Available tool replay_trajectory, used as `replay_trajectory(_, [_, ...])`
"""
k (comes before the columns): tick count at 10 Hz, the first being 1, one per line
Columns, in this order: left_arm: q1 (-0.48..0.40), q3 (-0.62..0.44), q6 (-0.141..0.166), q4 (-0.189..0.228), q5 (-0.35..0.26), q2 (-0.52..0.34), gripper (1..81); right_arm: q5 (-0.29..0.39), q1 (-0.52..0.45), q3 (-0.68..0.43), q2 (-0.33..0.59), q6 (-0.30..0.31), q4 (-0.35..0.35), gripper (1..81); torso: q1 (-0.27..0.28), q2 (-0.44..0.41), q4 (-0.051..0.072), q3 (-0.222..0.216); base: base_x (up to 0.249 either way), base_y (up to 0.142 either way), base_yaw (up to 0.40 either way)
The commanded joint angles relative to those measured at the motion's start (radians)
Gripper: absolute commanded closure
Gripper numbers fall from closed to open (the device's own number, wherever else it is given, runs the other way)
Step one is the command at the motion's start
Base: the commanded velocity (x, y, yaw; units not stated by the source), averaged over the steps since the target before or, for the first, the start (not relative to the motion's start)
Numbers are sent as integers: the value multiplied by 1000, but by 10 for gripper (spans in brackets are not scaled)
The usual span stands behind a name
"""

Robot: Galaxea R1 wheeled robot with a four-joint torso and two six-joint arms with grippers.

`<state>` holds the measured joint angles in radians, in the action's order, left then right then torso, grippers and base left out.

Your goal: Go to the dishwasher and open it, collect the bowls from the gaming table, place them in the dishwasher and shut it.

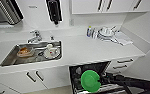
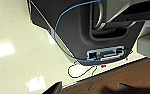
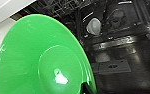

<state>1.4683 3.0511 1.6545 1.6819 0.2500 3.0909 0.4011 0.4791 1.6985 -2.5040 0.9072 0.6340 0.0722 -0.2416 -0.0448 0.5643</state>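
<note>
The dishwasher point(image 1: 76, 75) stands open under the white counter, its dark inside and wire racks point(image 3: 66, 7) showing. A lime green bowl point(image 1: 90, 80) hangs tilted in front of the opening, over the lowered door. My right gripper point(image 1: 101, 80) reaches in from the right and is shut on the bowl's rim; a dark finger point(image 3: 86, 88) shows at the edge of the green bowl point(image 3: 41, 57). A white dish point(image 3: 93, 26) sits inside the machine. My left gripper point(image 2: 91, 90) hangs low over the pale floor, open and with nothing in it. The gaming table is out of view.
The steel sink point(image 1: 8, 58) to the left holds used dishes, with a faucet point(image 1: 35, 36) behind it. White dishes point(image 1: 106, 32) and bottles sit at the counter's back right. Drawers point(image 1: 121, 64) flank the dishwasher on the right, white cabinet doors point(image 1: 33, 77) on the left.
</note>
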Motion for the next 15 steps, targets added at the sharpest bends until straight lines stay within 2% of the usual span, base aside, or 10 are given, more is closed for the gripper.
replay_trajectory(1, [31,12,7,-4,-43,-12,10,91,-128,9,-15,2,-22,811,0,0,0,0,0,0,0])
replay_trajectory(2, [42,11,5,-10,-29,-27,10,122,-138,7,-21,4,-25,10,0,0,0,0,0,0,0])
replay_trajectory(5, [42,12,-18,-4,-44,-23,10,159,-147,-13,-9,2,-37,10,0,0,0,0,0,0,0])
replay_trajectory(7, [45,12,-59,-64,-63,-21,10,268,-127,-90,54,1,-47,10,0,0,0,0,0,0,0])
replay_trajectory(9, [45,9,-366,-303,-156,11,10,309,-64,-166,161,-1,-74,10,0,0,0,0,0,0,0])
replay_trajectory(10, [42,6,-560,-507,-239,31,10,309,-8,-183,220,-5,-74,10,0,0,0,0,0,0,0])
replay_trajectory(11, [36,2,-788,-736,-270,37,10,311,47,-194,251,-22,-74,10,0,0,0,0,0,0,0])
replay_trajectory(13, [28,-13,-1178,-1149,-271,37,10,305,207,-189,306,-59,-54,10,0,0,0,0,0,0,0])
replay_trajectory(14, [27,-47,-1343,-1325,-265,25,10,294,278,-186,324,-74,-48,10,0,0,0,0,0,0,0])
replay_trajectory(15, [24,-85,-1419,-1385,-265,8,10,279,358,-173,327,-83,-36,10,0,0,0,0,0,0,0])
